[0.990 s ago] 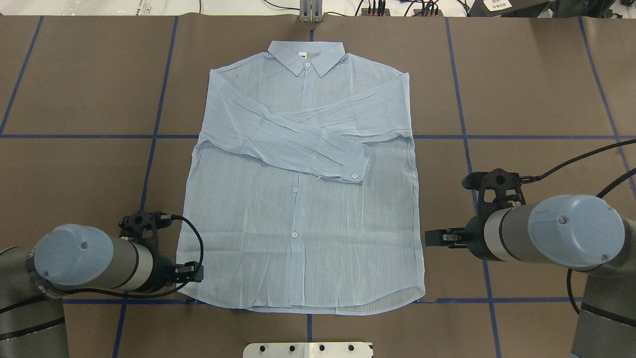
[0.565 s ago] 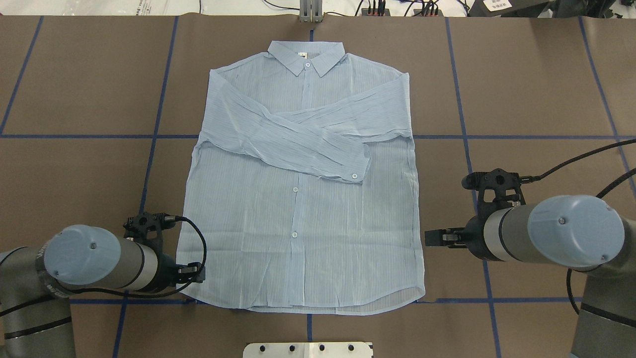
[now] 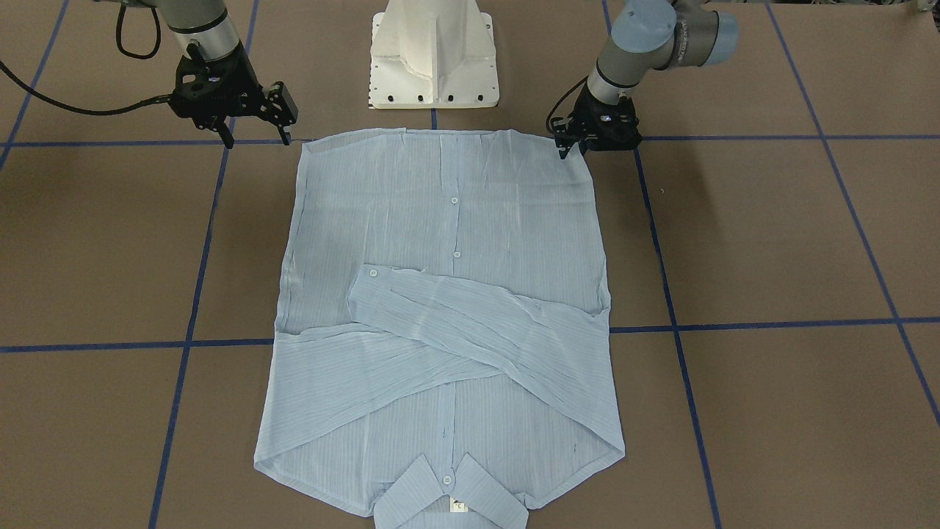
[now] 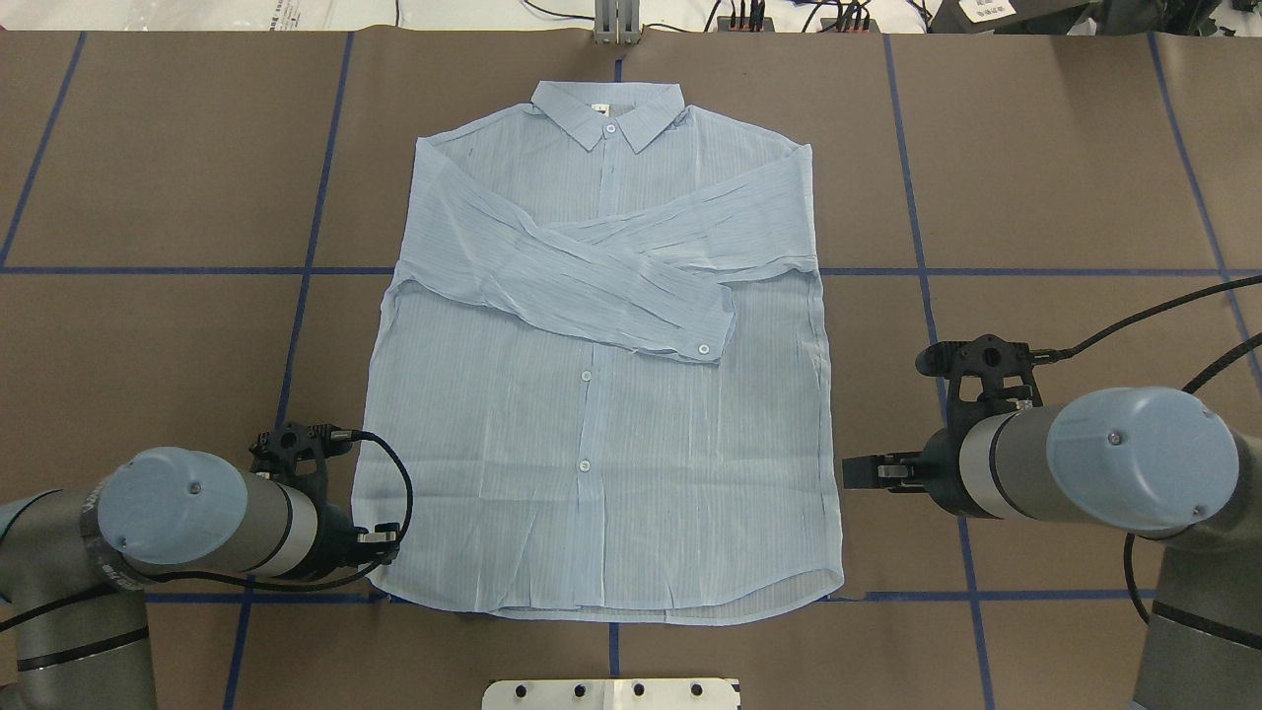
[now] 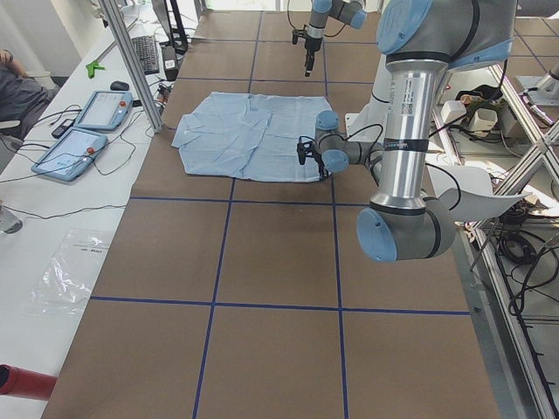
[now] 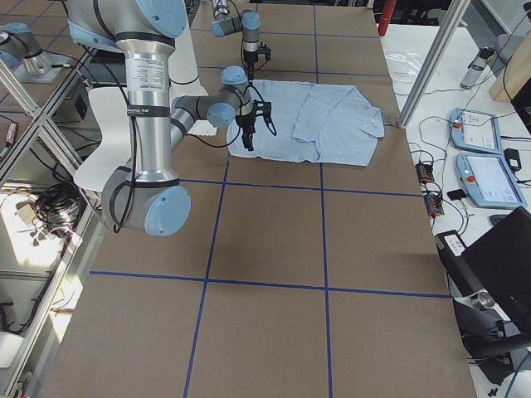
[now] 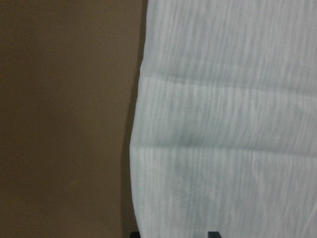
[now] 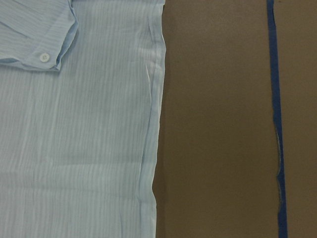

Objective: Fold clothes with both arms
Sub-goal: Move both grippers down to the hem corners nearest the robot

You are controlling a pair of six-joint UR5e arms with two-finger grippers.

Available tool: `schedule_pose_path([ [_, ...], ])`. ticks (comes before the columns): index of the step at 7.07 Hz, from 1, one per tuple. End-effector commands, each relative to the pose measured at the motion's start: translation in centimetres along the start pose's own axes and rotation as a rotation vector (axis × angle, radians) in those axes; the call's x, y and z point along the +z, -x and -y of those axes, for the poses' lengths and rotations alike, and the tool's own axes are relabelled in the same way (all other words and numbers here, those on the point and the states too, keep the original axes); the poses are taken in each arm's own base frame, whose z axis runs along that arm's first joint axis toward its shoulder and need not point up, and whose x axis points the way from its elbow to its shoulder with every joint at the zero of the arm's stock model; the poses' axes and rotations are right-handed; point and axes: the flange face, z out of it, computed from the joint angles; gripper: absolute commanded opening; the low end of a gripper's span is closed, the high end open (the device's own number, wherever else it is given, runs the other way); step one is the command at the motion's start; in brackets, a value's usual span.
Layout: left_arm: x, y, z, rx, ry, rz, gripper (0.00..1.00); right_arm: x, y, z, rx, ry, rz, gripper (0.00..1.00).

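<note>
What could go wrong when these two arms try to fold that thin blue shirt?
The left end effector sits at a hem corner of the shirt, while the right end effector hangs beside the side edge, off the cloth; uneven grips might skew the fold. The crossed sleeves lie loose on top and could slide out when the hem lifts. The fabric is thin, so a grip might catch only one layer.

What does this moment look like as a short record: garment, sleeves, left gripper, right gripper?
garment: pale blue striped shirt, flat, front up, collar away from the robot
sleeves: both sleeves folded across the chest, crossed
left gripper: low at the hem's corner, fingers apart
right gripper: beside the opposite edge, off the cloth, fingers apart
fold: hem not yet lifted
</note>
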Motion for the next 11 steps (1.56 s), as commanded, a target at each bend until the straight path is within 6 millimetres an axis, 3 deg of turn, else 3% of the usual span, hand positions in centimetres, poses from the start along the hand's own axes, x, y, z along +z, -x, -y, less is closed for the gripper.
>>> schedule_pose_path([
  [1, -0.3, 0.0, 0.0, 0.0, -0.001, -0.004, 0.0, 0.1, -0.1, -0.2, -0.004, 0.001, 0.011, 1.0],
  [3, -0.7, -0.4, 0.1, 0.0, -0.005, -0.015, 0.0, 1.2, -6.0, -1.8, -0.014, -0.022, 0.094, 1.0],
  [4, -1.0, -0.6, 0.0, 0.002, -0.005, -0.022, 0.0, 1.9, -7.0, -2.7, 0.011, -0.01, 0.088, 1.0],
  [6, -2.0, -1.1, -0.2, 0.008, -0.008, -0.046, 0.0, 4.0, -4.4, -6.8, 0.06, -0.079, 0.074, 0.99],
  [11, -3.9, -1.8, -0.1, 0.013, -0.051, -0.078, 0.0, 8.6, -0.1, -9.3, 0.02, -0.133, 0.075, 0.73],
])
